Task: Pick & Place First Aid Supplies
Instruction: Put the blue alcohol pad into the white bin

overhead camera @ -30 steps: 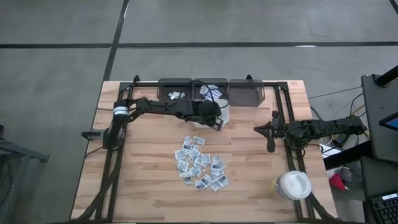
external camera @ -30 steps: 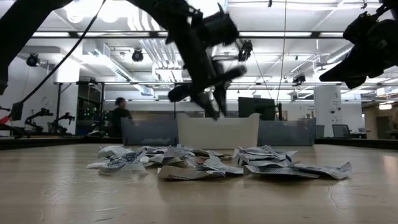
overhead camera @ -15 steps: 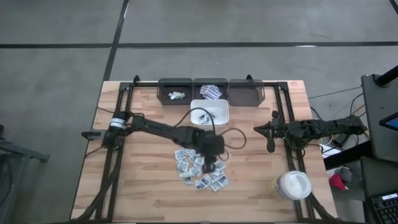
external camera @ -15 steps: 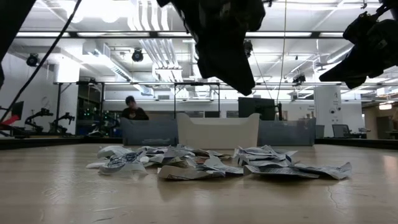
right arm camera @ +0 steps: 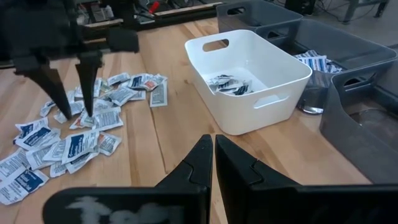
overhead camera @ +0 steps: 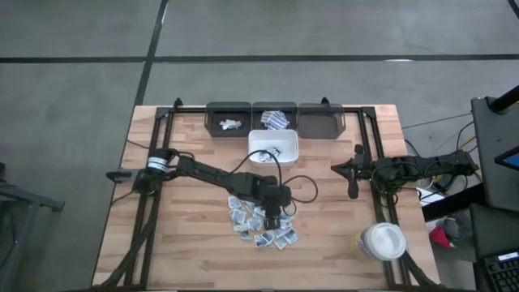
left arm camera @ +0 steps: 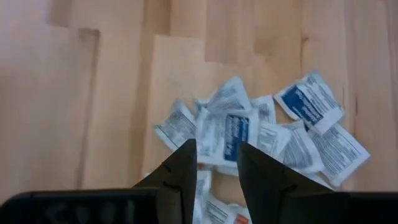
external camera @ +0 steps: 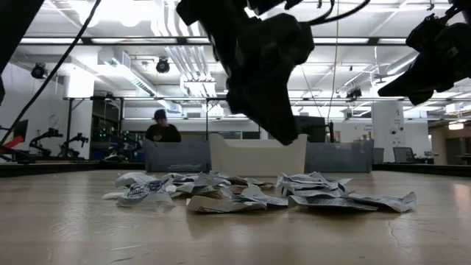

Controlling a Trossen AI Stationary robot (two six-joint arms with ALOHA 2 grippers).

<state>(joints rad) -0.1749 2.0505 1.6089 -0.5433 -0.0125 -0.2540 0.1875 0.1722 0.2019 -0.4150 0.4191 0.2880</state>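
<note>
Wooden slatted table (overhead camera: 186,219), high view: heap of small white sachets with blue-grey print (overhead camera: 261,221) at centre; left gripper (overhead camera: 273,217) poised over the heap; white rectangular plastic bin (overhead camera: 273,146) behind it holding a few sachets; three dark grey bins (overhead camera: 275,116) along the far edge; white round lidded tub (overhead camera: 382,241) near the right front corner; right gripper (overhead camera: 353,180) parked at the right side.

Low view: sachets lying across the tabletop; a person (external camera: 163,126) beyond the table.

Left wrist view: jaws spread, empty, above the sachets.

Right wrist view: jaws pressed together, holding nothing.
</note>
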